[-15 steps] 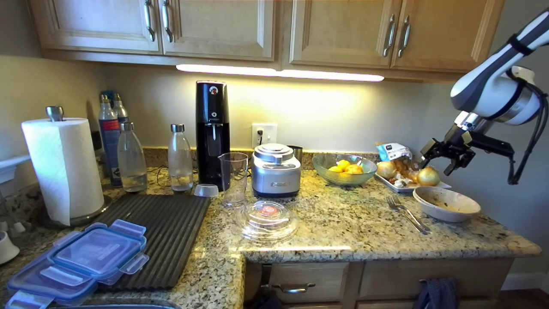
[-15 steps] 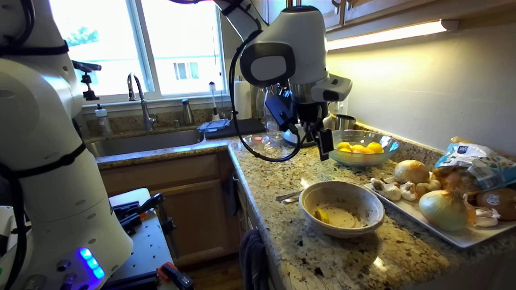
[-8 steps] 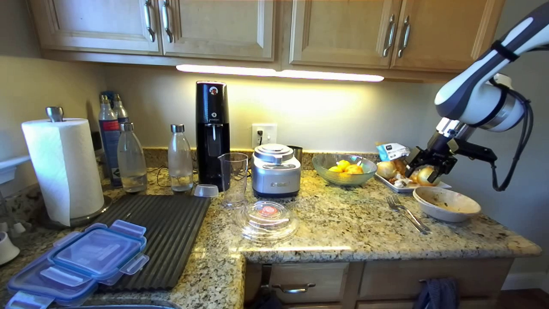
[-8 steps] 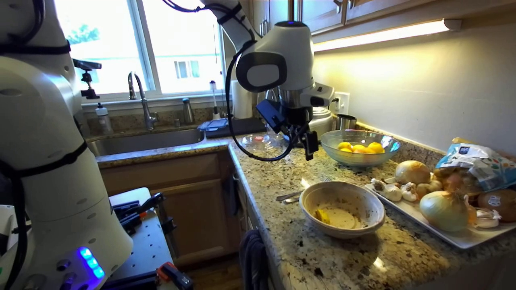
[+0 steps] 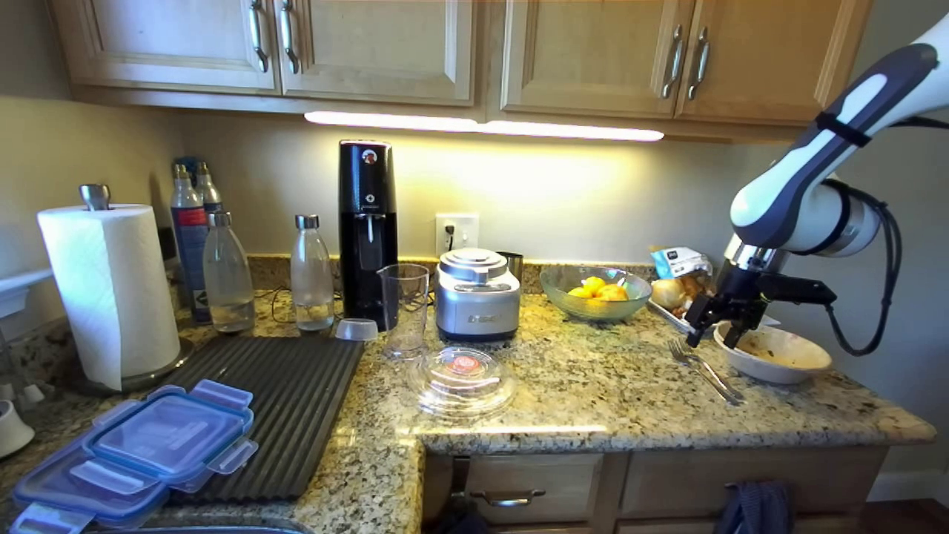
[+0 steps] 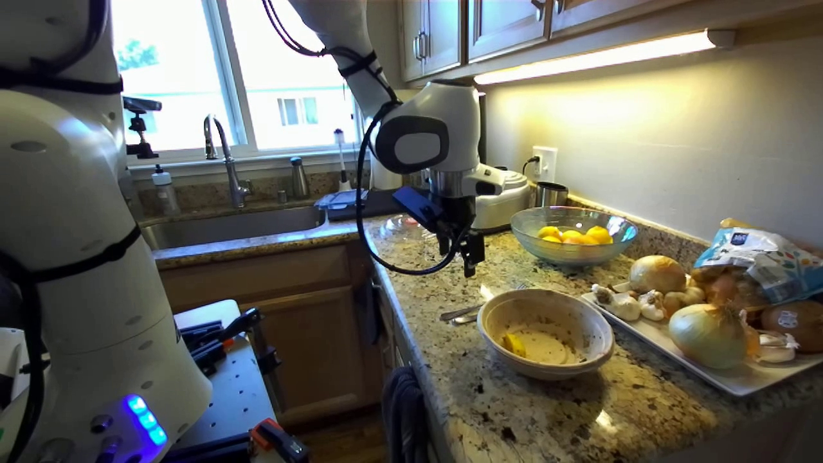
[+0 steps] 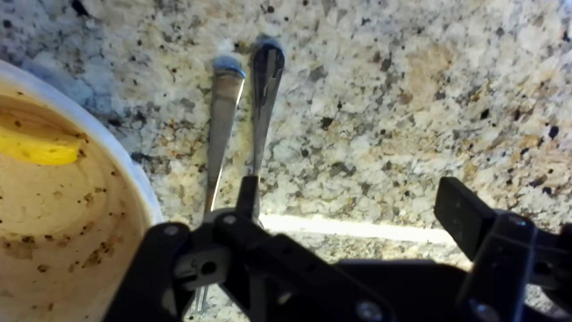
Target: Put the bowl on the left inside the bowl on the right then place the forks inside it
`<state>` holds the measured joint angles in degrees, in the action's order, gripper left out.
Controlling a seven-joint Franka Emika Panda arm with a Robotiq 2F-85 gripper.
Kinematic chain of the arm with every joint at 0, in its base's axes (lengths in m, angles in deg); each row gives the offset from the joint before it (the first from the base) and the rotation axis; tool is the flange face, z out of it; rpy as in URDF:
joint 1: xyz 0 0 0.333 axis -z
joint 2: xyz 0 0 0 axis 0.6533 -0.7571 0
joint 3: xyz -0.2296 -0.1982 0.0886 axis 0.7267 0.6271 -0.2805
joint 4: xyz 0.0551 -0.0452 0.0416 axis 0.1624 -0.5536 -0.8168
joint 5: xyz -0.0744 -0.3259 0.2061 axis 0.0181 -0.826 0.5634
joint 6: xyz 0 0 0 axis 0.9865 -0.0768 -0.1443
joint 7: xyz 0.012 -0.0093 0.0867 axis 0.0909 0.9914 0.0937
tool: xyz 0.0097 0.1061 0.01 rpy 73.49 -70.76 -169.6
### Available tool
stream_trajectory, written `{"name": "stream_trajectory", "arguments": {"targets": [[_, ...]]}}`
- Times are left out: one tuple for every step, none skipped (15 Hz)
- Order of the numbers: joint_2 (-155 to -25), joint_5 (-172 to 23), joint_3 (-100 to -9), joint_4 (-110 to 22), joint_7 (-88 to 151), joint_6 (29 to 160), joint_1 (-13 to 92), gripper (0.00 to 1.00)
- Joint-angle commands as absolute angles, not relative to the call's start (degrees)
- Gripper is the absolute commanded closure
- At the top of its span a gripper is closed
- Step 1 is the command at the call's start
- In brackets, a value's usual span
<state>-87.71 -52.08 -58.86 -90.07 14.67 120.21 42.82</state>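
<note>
Two pale bowls appear nested, one inside the other; the inner bowl (image 5: 778, 352) shows stains, and a yellow piece (image 6: 513, 345) lies in it. The stack also shows in an exterior view (image 6: 546, 366) and at the left of the wrist view (image 7: 129, 179). Two forks lie side by side on the counter beside the bowls (image 5: 708, 374) (image 6: 460, 315). In the wrist view a left fork (image 7: 222, 116) and a right fork (image 7: 267, 85) point their handles up; their lower parts are partly hidden by my finger. My gripper (image 5: 712, 337) (image 6: 458, 262) (image 7: 353, 203) is open and empty above the counter, its left finger over the right fork.
A white tray (image 6: 675, 360) with onions and garlic stands behind the bowls. A glass bowl (image 6: 572, 247) with yellow fruit stands near the wall. A clear lid (image 5: 463, 393) and a silver appliance (image 5: 478, 304) stand farther along the counter (image 5: 593, 393).
My open gripper has moved down and to the left in both exterior views, from higher up to low near the forks and bowls. The bowls and forks have not moved.
</note>
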Motion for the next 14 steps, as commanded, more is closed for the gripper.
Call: {"name": "stream_trajectory", "arguments": {"targets": [[-90.93,-59.86,-58.07,-88.61,22.06,121.39,40.73,0.00],[-92.06,-61.31,-57.97,-87.88,23.80,121.94,40.27,0.00],[-92.76,-61.83,-58.40,-87.29,24.46,121.85,40.39,0.00],[-92.81,-62.09,-58.71,-87.20,24.93,122.62,40.54,0.00],[-92.65,-61.49,-59.42,-87.22,24.10,123.31,41.29,0.00],[-92.67,-61.25,-59.96,-87.07,23.20,121.22,41.97,0.00],[-92.96,-61.23,-60.09,-86.80,23.15,121.73,42.01,0.00],[-93.04,-61.24,-60.10,-86.61,23.16,121.81,42.02,0.00],[-93.05,-61.24,-60.11,-86.51,23.16,121.81,42.02,0.00],[-93.05,-61.24,-60.11,-86.47,23.16,121.82,42.02,0.00],[-93.60,-61.02,-59.97,-86.19,23.88,121.96,41.89,0.00],[-94.80,-60.57,-60.31,-85.35,23.67,122.24,42.14,0.00],[-95.42,-60.59,-60.31,-84.87,23.71,122.27,42.18,0.00],[-96.47,-61.08,-60.07,-83.90,23.62,121.86,42.15,0.00]]}}
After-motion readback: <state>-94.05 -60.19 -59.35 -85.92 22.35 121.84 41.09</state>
